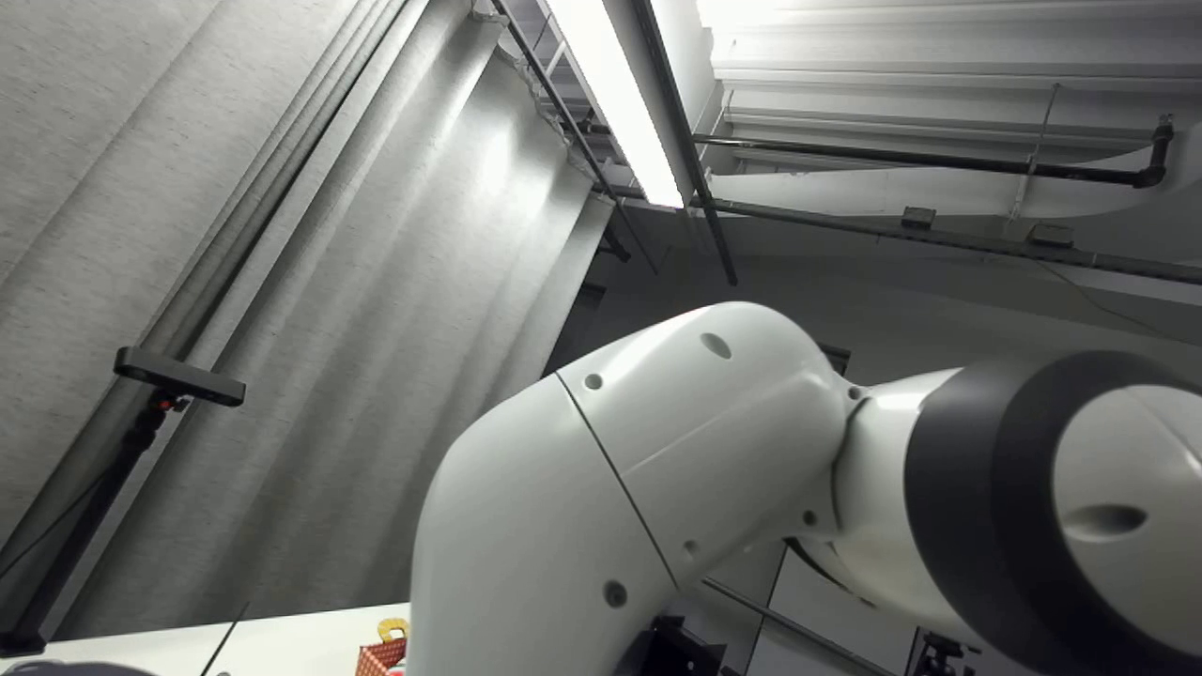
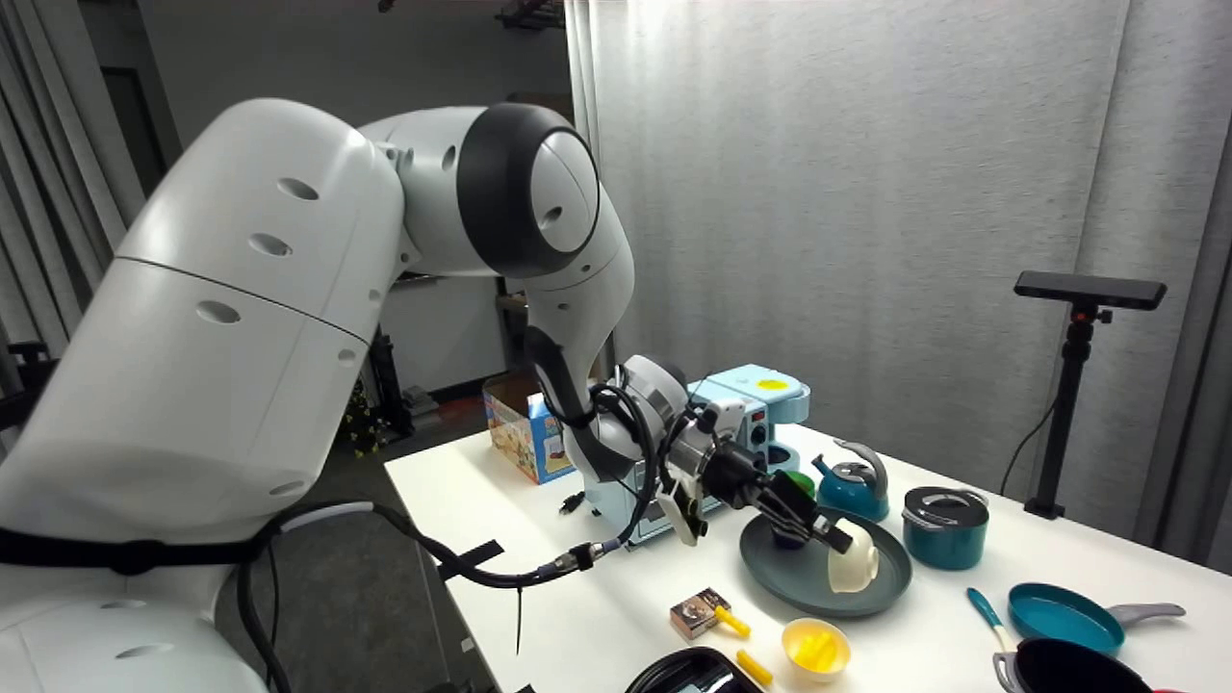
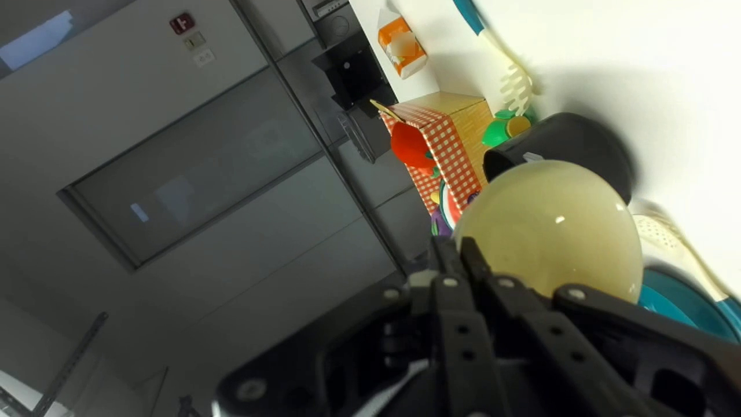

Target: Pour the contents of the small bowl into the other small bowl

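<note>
Arm (image 2: 221, 289) arched high, distal end slanting downward; gripper (image 2: 834, 537) clenched on edge of cream bowl (image 2: 854, 560), bowl tipped sideways, overlapping grey plate (image 2: 784, 576) in exterior view.

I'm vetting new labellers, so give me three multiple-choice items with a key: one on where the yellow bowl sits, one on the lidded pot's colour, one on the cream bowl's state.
1. Where is the yellow bowl relative to the gray plate?
A) On it
B) Beside it
C) Underneath it

2. What colour is the body of the lidded pot?
A) Red
B) Yellow
C) Teal

3. How does the cream bowl stand with the gripper?
A) Held by it, tipped
B) Held by it, level and upright
C) Apart from it, on the plate

Key:
1: B, since in an exterior view it rests on the table, outside the plate's rim.
2: C, since its sides show teal in that view.
3: A, since it is clasped with its base turned sideways.
</note>
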